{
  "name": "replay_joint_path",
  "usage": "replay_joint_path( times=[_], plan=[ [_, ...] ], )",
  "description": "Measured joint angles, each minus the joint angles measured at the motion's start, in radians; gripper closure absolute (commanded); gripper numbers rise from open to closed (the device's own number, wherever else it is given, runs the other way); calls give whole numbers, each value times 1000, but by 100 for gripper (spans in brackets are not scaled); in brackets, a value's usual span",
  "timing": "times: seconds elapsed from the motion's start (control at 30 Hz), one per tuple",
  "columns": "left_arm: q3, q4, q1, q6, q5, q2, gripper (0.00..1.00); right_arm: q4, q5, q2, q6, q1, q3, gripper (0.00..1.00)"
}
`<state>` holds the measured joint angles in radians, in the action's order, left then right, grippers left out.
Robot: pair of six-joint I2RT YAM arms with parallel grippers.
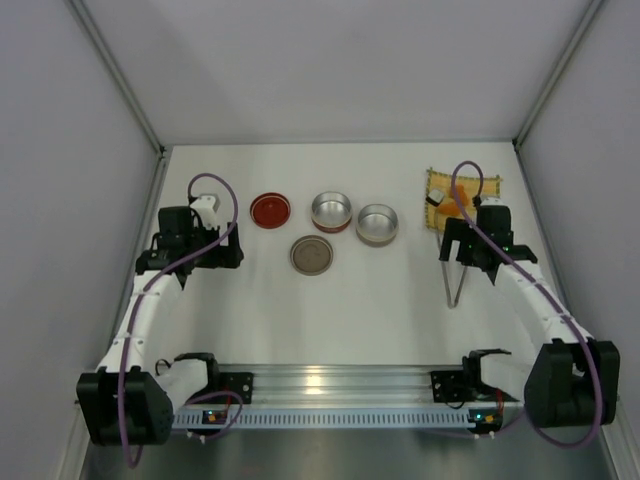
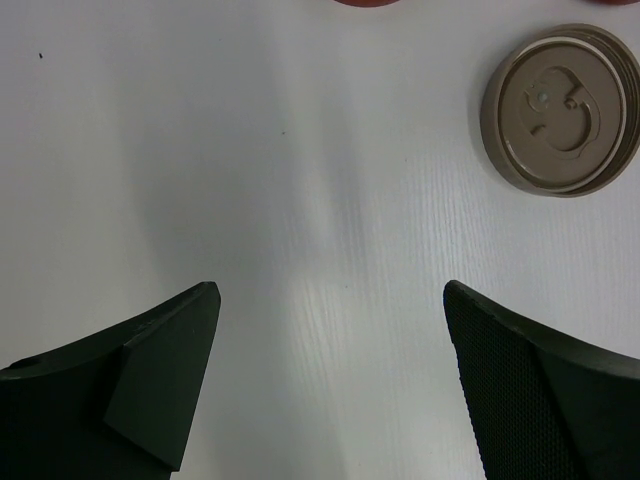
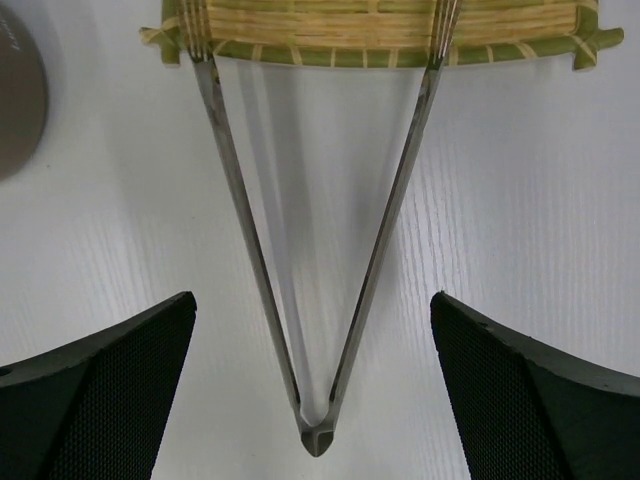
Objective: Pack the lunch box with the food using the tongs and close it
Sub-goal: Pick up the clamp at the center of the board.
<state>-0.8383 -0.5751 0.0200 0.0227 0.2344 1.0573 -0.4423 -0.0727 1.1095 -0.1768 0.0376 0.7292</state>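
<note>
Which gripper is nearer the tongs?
Right. The right gripper hangs open over the tongs' joined end, fingers either side; the left gripper is far off, near the brown lid.

You're working in a robot lab test cell: a white surface (image 1: 380,320) boxed in by plain pale panels (image 1: 340,70) on metal struts (image 1: 116,76), with the left arm (image 1: 150,300) and right arm (image 1: 530,285) bolted to an aluminium rail (image 1: 340,385).
</note>
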Motion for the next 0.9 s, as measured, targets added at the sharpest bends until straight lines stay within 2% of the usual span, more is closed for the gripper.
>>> replay_joint_path(
  times=[0.33,0.63,0.9],
  plan=[
    [0,0,0,-2,-8,10,2,-46,-65,245,-12,18,58,0],
    [0,8,0,-3,-8,58,2,-40,-97,311,-28,85,59,1],
    [0,19,0,-3,-8,61,2,-18,-157,385,-45,92,78,1]
  ],
)
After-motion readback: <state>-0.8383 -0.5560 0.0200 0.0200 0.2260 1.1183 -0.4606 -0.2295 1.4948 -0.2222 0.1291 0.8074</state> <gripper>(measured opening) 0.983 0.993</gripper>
